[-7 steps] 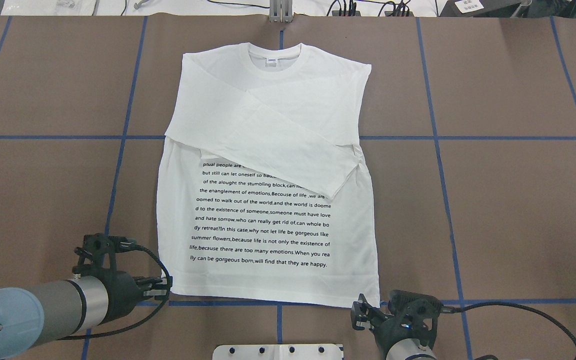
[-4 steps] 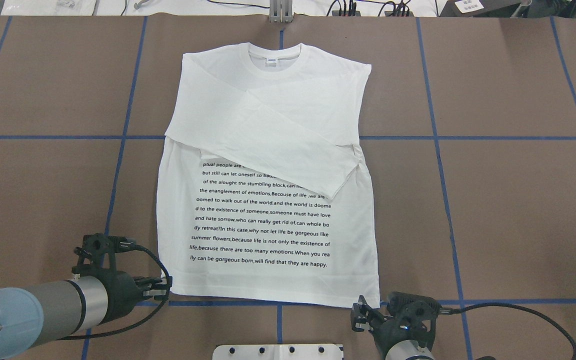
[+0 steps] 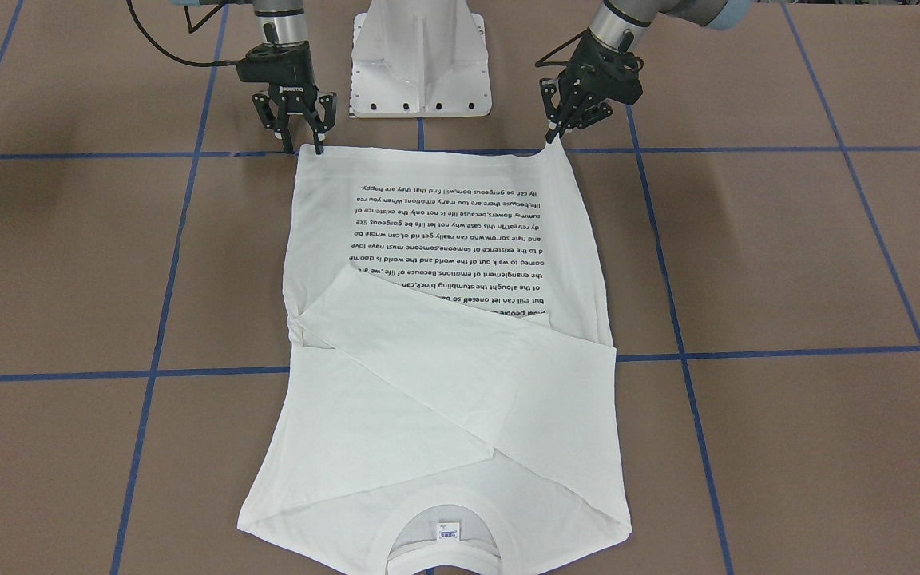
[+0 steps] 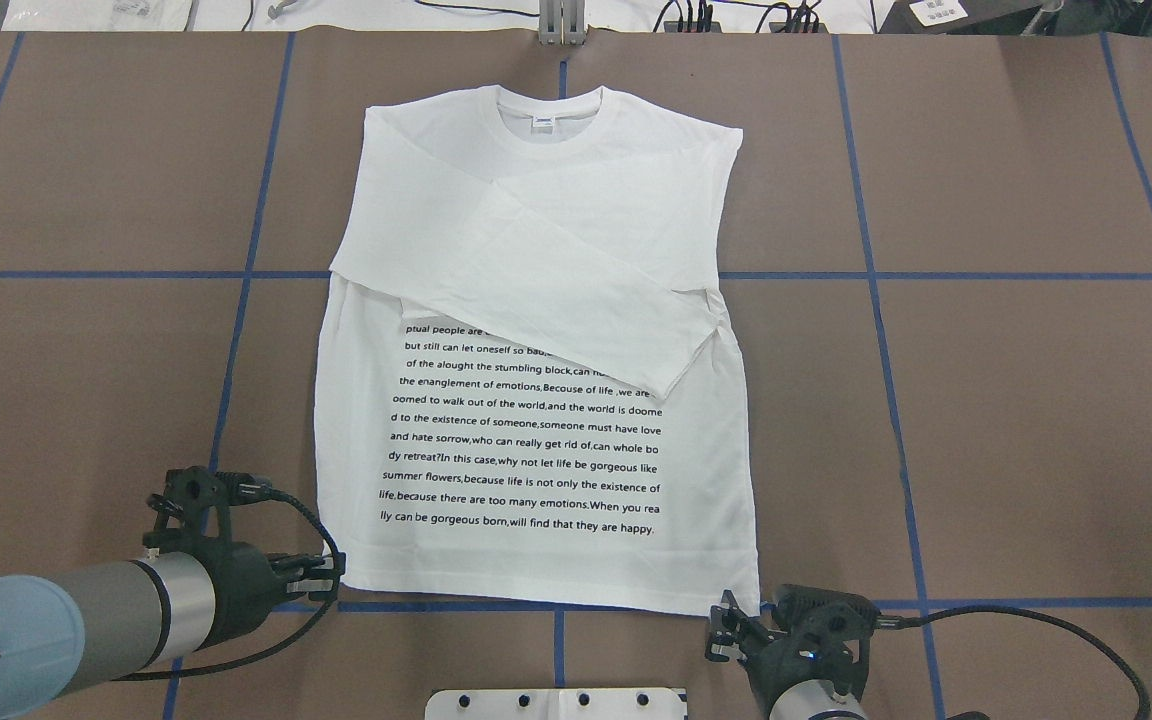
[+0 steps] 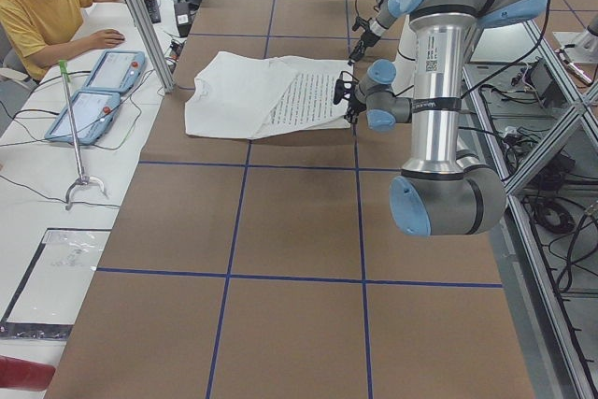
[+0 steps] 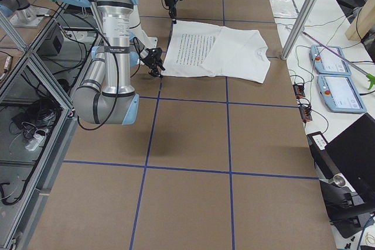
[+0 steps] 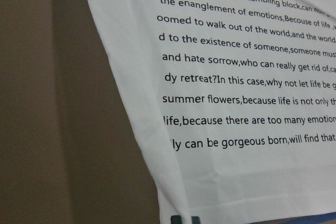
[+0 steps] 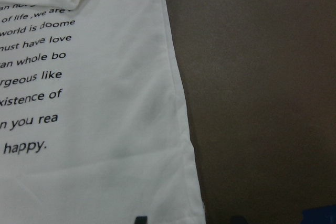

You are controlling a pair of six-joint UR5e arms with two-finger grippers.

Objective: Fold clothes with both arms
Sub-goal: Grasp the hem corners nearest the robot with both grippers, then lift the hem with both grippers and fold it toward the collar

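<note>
The right gripper (image 3: 300,146) stands with jaws well apart astride one near hem corner of the white T-shirt (image 4: 536,250), one fingertip (image 8: 139,220) over cloth, the other over the brown table (image 4: 1016,420), gripping nothing. The left gripper (image 3: 553,137) sits at the other hem corner, its tips close together; they pinch it. The shirt lies flat, print up, sleeves folded across, collar far, broad table either side

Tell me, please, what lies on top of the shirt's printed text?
A folded white sleeve lies across the T-shirt, covering the text block's upper lines; those words are hidden.
</note>
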